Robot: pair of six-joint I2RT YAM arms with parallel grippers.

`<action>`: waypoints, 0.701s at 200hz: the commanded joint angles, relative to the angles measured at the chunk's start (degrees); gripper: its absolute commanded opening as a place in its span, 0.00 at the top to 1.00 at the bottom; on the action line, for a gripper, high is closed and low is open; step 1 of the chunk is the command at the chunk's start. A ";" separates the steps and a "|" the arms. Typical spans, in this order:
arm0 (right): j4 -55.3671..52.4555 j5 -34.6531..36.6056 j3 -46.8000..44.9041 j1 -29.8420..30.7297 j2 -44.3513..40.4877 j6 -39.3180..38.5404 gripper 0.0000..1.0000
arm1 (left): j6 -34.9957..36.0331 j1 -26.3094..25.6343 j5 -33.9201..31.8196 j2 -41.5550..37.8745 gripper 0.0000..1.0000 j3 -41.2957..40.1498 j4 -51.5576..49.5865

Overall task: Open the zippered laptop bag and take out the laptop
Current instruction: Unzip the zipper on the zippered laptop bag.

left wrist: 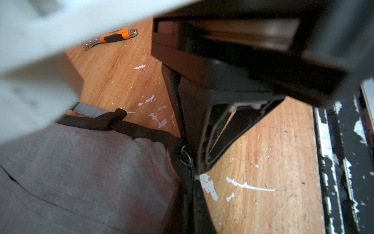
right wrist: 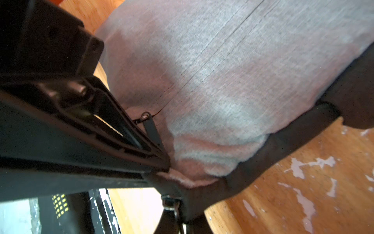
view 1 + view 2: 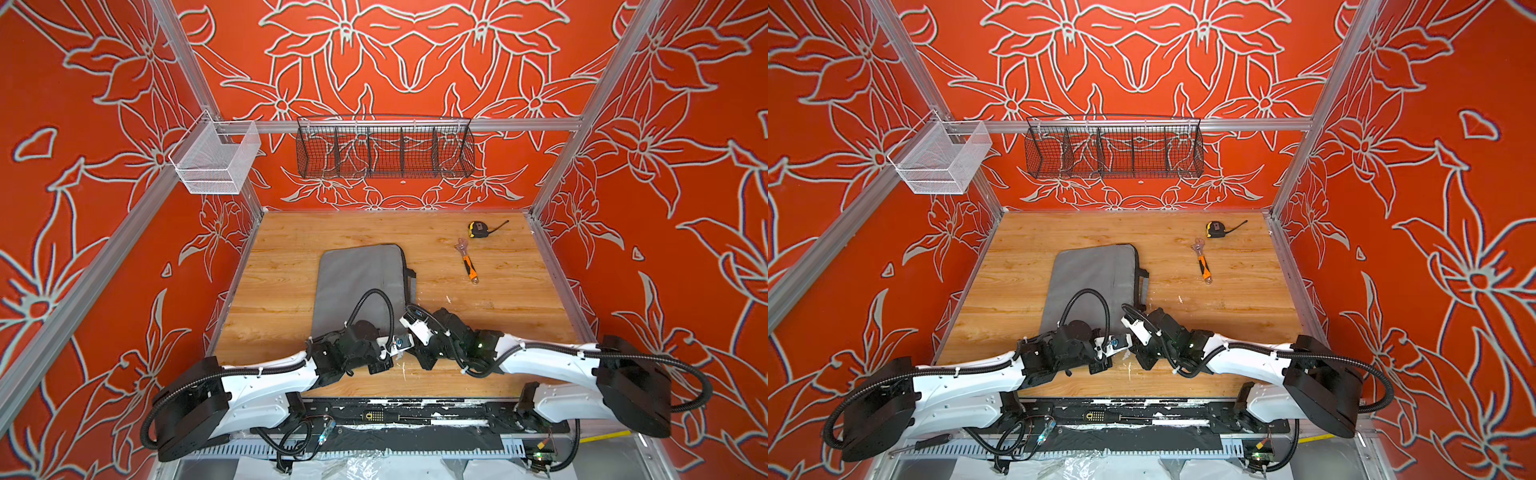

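Evidently the opening step is in hand. The laptop bag point(image 3: 357, 282) lies flat at the middle of the table point(image 3: 478, 332) and no gap shows along its dark edge. The laptop is nowhere in view, so it is presumably inside.

Both grippers meet at the bag's near corner, on the robot's right side. The left gripper point(image 2: 167, 165) has its jaws drawn together to a narrow point. It appears to pinch the puckered grey fabric and dark trim at that corner, anchoring it. Just beside it, the right gripper point(image 1: 197, 172) is clamped narrow too, its tip against the small metal ring of the zipper pull point(image 1: 186, 156). The right wrist view puts that ring between its fingers, so it seems to hold the pull.

The next move calls for the right gripper to draw the pull along the zipper track, away from the pinched corner, with the left holding the bag against sliding. A weak hold on so small a ring could slip.

The left arm point(image 3: 266, 380) reaches in low from the near left, forearm almost level and wrist bent down to the corner. The right arm point(image 3: 548, 359) mirrors it from the near right, wrist angled inward and down. Farther right, a wrench point(image 3: 468, 266) and a tape measure point(image 3: 478, 229) lie well apart from the work.
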 commanded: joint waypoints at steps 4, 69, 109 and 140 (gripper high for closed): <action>-3.98 -2.45 1.17 0.07 0.41 -1.37 0.94 | 0.35 0.53 -2.66 1.16 1.00 0.71 -2.55; 2.49 -5.52 2.75 0.10 6.25 1.15 0.77 | 0.36 0.52 -2.40 -0.30 1.00 0.52 -3.17; 5.66 -6.07 2.23 0.16 7.73 2.24 0.84 | 0.28 0.50 -2.44 -0.28 1.00 0.35 -2.54; 7.49 -6.59 2.06 0.16 8.97 3.06 0.99 | 0.40 0.50 -2.73 -0.29 1.00 0.27 -2.62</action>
